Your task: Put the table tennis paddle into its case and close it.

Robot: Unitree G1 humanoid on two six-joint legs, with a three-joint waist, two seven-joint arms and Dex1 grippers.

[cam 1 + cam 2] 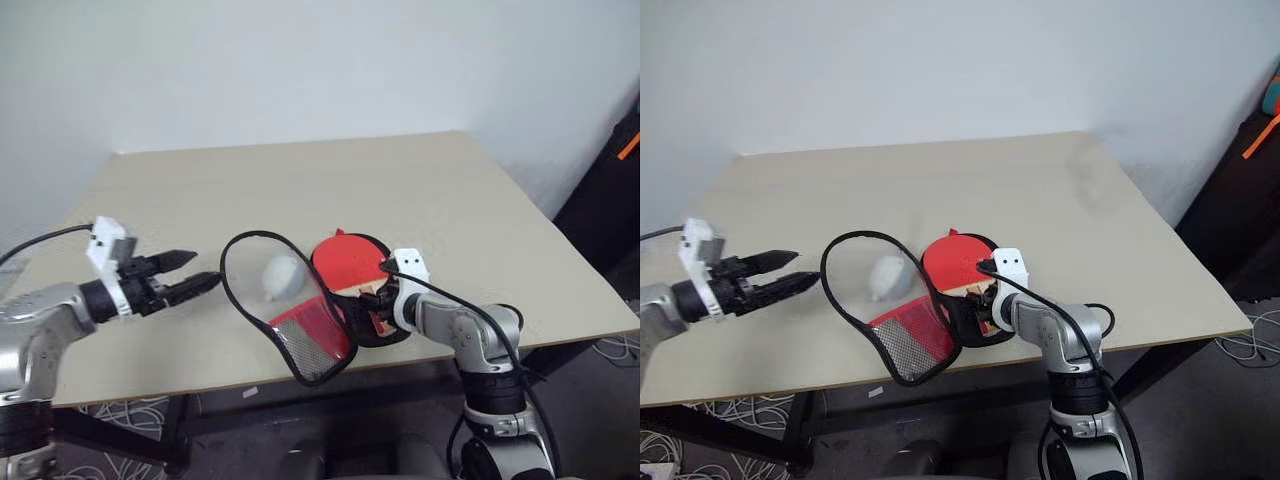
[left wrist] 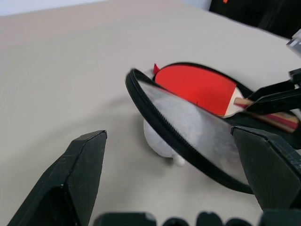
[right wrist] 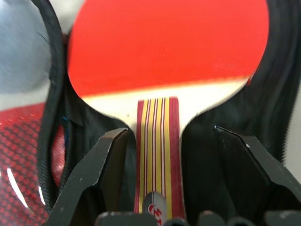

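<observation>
Paddle [image 1: 350, 262] resting in the open case [image 1: 372, 322], flap not yet closed.
Head views: left tool [image 1: 190, 273], wide and empty, hangs left of the case; a white lump [image 1: 281, 277] lies under the raised flap [image 1: 268, 300]. Left wrist view also shows that lump through the clear flap. Right wrist view alone shows the right tool [image 3: 169, 141] spread, clear of the handle [image 3: 156, 155]. Next, likely folding the flap.

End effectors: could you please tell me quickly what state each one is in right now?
Left end effector: open, holding nothing.
Right end effector: open, fingers either side of the paddle's handle, not gripping.
</observation>
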